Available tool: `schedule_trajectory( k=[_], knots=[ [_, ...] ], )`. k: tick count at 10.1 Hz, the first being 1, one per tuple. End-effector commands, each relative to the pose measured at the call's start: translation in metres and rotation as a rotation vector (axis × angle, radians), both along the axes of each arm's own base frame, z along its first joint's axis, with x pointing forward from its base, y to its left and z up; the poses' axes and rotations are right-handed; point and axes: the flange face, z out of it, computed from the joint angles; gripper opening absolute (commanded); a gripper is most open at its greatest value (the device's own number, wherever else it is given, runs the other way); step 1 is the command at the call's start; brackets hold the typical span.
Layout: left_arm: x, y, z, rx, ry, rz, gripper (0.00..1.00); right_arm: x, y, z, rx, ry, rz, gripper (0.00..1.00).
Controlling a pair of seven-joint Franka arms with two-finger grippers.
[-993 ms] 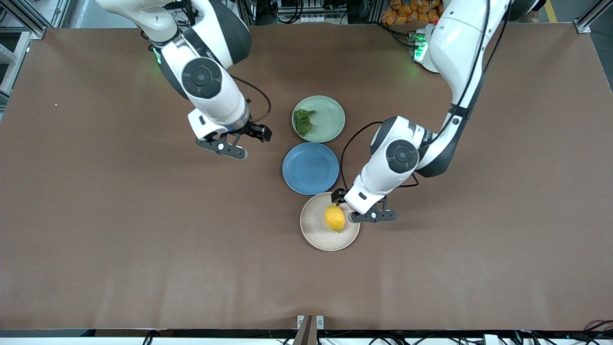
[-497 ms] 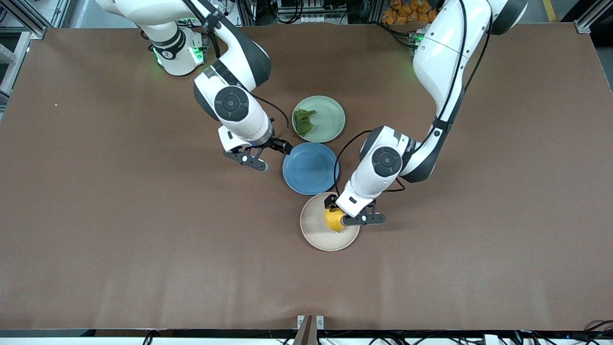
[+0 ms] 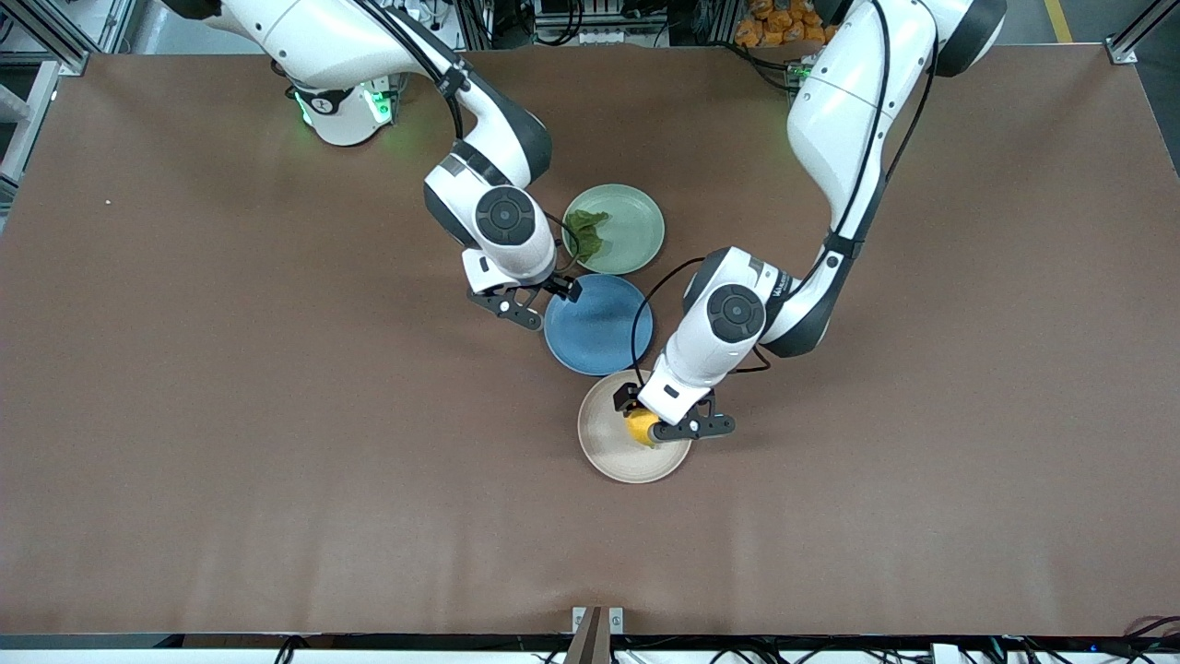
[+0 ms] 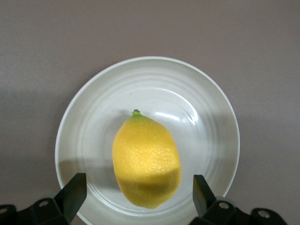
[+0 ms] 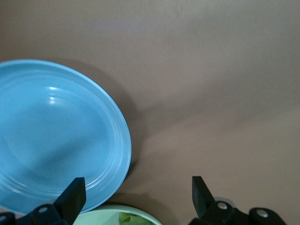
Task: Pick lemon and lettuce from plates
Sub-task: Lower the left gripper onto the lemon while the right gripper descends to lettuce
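The blue plate point(image 3: 597, 325) is lying mid-table point(image 3: 184, 415), and everything here is placed from it. The beige plate point(image 3: 608, 452) is sitting just beside the blue plate, nearer the front camera, with the lemon point(image 3: 639, 430) resting on it. The left tool point(image 3: 656, 422) is hanging over that lemon with its jaws spread wide, one black finger point(image 4: 70, 197) on each side of the fruit, gripping nothing. In the left wrist view the lemon point(image 4: 146, 161) is lying between the fingertips, its green stem tip pointing away from the tool.

The green plate point(image 3: 636, 226) is sitting just beside the blue plate, farther from the camera, and the lettuce point(image 3: 586, 234) is lying on it toward the right arm's end. The right tool point(image 3: 544, 304) is hovering over the blue plate's rim at the right arm's end, jaws wide apart and empty.
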Motion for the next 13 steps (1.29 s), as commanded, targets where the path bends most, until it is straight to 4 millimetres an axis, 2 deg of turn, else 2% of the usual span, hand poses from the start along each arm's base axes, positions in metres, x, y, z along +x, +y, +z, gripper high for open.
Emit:
schedule_trajectory(
  k=[1,4,6,9,13],
  knots=[
    [0.002,-0.010,-0.015,-0.021,-0.024,0.030,1.00,-0.012,0.012,-0.016,-0.026,0.007,-0.031,1.00],
    [0.004,-0.010,-0.030,-0.025,-0.033,0.032,1.00,-0.048,0.039,-0.025,-0.059,0.018,-0.045,1.00],
    [0.005,-0.010,-0.037,-0.032,-0.048,0.036,1.00,-0.081,0.058,-0.034,-0.091,0.027,-0.054,1.00],
    [0.004,-0.009,-0.048,-0.035,-0.056,0.037,1.00,-0.117,0.071,-0.047,-0.142,0.031,-0.070,1.00],
    [0.005,-0.008,-0.056,-0.040,-0.064,0.045,1.00,-0.125,0.075,-0.060,-0.157,0.029,-0.085,1.00]
  ],
)
